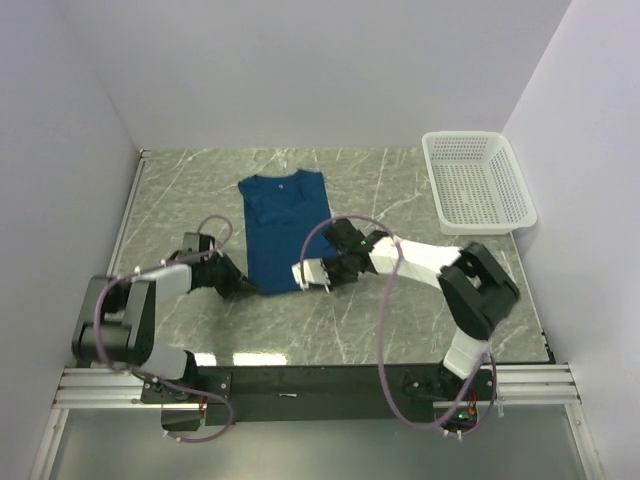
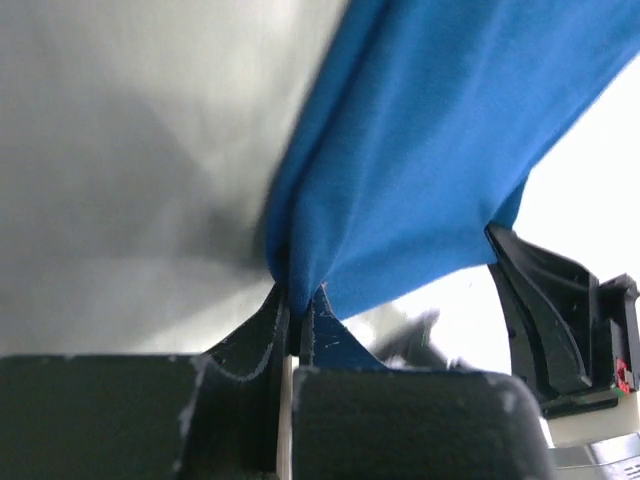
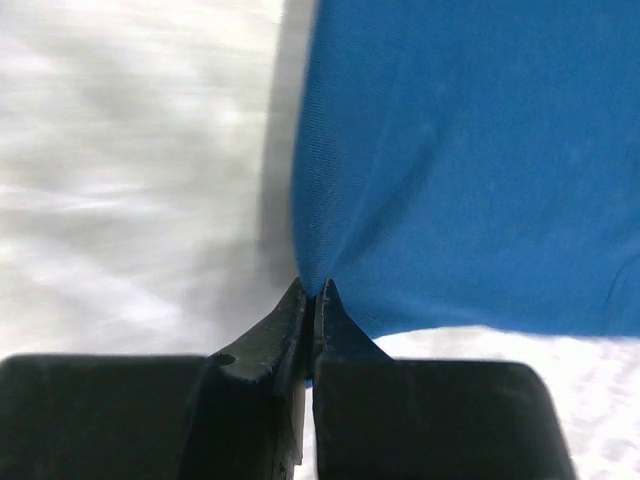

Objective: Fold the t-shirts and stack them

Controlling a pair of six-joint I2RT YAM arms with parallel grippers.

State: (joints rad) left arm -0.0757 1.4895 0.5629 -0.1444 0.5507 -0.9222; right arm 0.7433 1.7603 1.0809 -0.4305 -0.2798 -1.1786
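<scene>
The dark blue t-shirt (image 1: 284, 227) lies on the marble table, folded into a long narrow strip with its collar at the far end; the white print is hidden. My left gripper (image 1: 247, 288) is shut on the shirt's near left corner, and the blue cloth (image 2: 440, 150) is pinched between the jaws and lifted off the table. My right gripper (image 1: 318, 280) is shut on the near right corner, and the cloth (image 3: 470, 160) rises from its closed tips (image 3: 313, 290). The right gripper's body also shows in the left wrist view (image 2: 560, 330).
A white plastic mesh basket (image 1: 477, 180) stands at the table's far right corner. White walls close in the table on the left, back and right. The table's near edge meets a metal rail (image 1: 300, 385).
</scene>
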